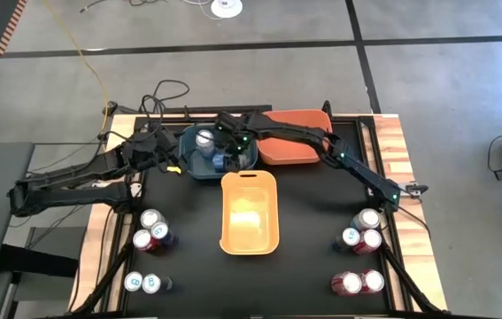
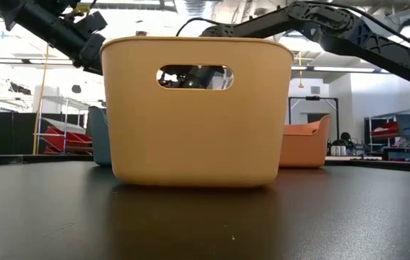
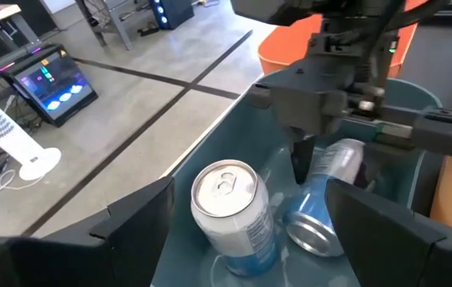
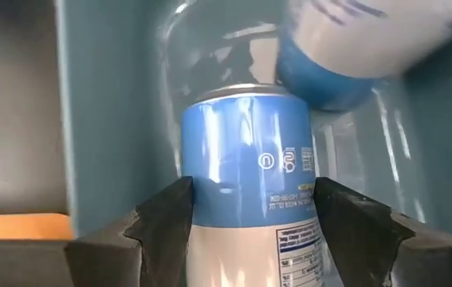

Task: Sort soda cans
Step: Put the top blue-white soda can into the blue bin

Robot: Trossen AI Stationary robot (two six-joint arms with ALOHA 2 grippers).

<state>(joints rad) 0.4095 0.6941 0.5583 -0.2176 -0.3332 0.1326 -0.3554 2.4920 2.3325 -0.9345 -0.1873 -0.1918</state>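
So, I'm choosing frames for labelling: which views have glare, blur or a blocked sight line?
High view: glare on the yellow bin floor. Low view: that bin fills the middle, backlit. Right wrist view: upper can blurred, held blue can sharp.

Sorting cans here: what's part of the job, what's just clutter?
Job:
- soda cans grouped at both table sides, plus two in the blue bin
- blue can between the right gripper fingers, inside the blue bin
- yellow bin, orange bin
- left gripper, open beside the upright can

Lying about:
- yellow cable on the floor
- laptop
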